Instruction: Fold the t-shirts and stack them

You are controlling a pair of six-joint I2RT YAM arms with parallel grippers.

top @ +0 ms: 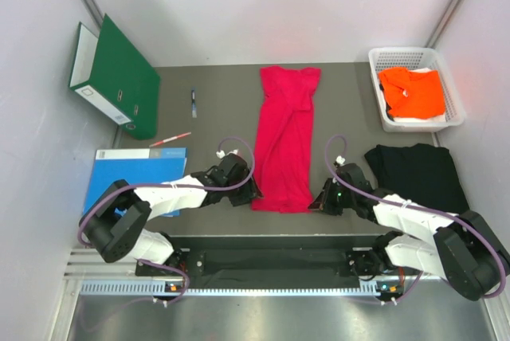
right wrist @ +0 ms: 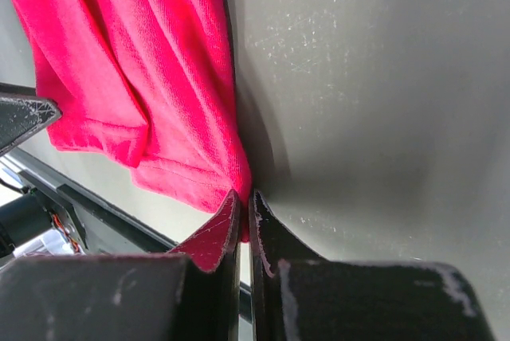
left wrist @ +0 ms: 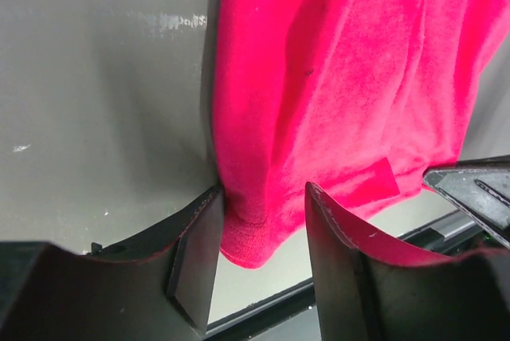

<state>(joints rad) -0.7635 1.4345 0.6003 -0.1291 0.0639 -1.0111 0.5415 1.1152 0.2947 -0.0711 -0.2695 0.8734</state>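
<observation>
Left gripper [left wrist: 263, 197] has jaws apart, unclamped, straddling one hem corner of the long, narrow crimson soft-cloth t-shirt [left wrist: 343, 78] stretching away ahead of it, right gripper [right wrist: 244, 201] pinched shut on the other corner, so I read both as positioned to lift the hem.

So the left arm [top: 163, 193] and right arm [top: 405, 212] stretch low, angled inward. The left fingers [left wrist: 195, 257] sit apart; right fingers [right wrist: 217, 233] pinch the red t-shirt [right wrist: 135, 78].
</observation>
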